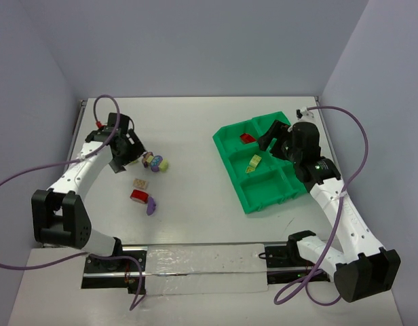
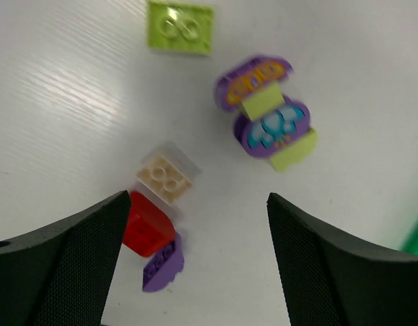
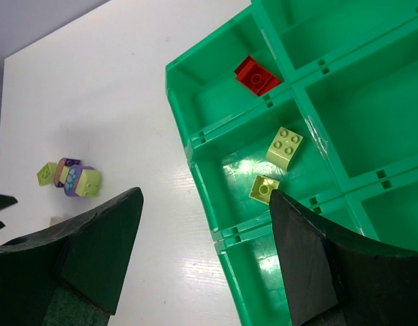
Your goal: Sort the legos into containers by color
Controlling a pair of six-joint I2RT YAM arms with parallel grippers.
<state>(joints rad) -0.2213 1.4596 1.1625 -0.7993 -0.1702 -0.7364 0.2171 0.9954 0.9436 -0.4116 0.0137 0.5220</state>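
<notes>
Left hand (image 2: 197,197) released, empty, above the desk (image 1: 195,136). Cream lego (image 2: 167,178), red lego (image 2: 146,227) and purple lego (image 2: 163,267) sit bunched close on its near side. Closing there could catch two colours or scatter them. Right hand (image 3: 205,197) released, empty, over the green tray (image 3: 195,146), which holds a sorted red brick (image 3: 258,75) and yellow-green bricks (image 3: 285,147).

We see a flat white tabletop with a faint wood grain (image 1: 195,142), closed in on three sides by plain pale lavender-grey walls: a back wall (image 1: 195,41), a left wall (image 1: 26,95) and a right wall (image 1: 389,61). Soft, even light leaves a mild sheen on the tabletop. A black metal rail (image 1: 104,280) runs along its near edge.
</notes>
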